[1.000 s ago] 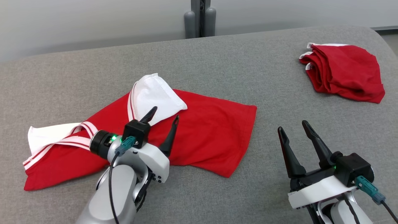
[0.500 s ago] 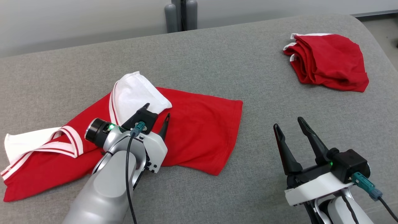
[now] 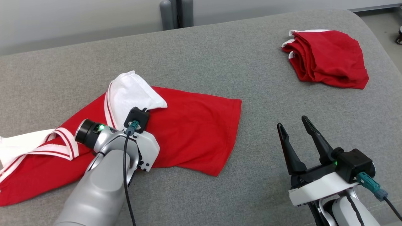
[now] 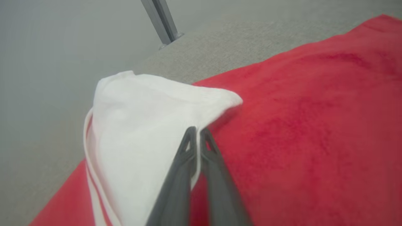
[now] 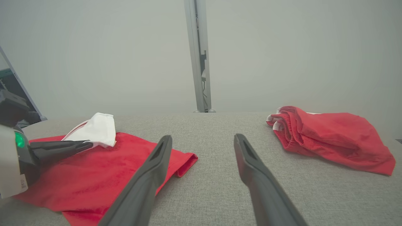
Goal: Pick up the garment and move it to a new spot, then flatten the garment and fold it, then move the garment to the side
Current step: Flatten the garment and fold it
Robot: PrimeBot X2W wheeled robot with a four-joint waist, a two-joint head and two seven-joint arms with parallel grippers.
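Observation:
The garment (image 3: 194,128) is a red shirt with white sleeves, lying spread and rumpled on the grey padded table (image 3: 220,47), left of centre. One white sleeve (image 3: 132,94) is folded over the red body. My left gripper (image 4: 197,130) is shut, pinching the lower edge of that white sleeve (image 4: 141,125) where it meets the red cloth (image 4: 298,125). In the head view my wrist covers its fingers. The right wrist view shows the left gripper (image 5: 88,145) at the sleeve's edge. My right gripper (image 3: 292,122) is open and holds nothing, above bare table to the right of the garment (image 5: 94,175).
A second red garment (image 3: 326,59), folded in a loose pile, lies at the table's far right, also seen from the right wrist as a red pile (image 5: 329,138). A grey post (image 3: 176,12) stands behind the table's far edge. The table's right end curves away.
My left gripper has gone from open to shut on the white sleeve's edge, having moved down onto it. The head camera shifted, sliding the whole picture left. The right gripper stayed open.

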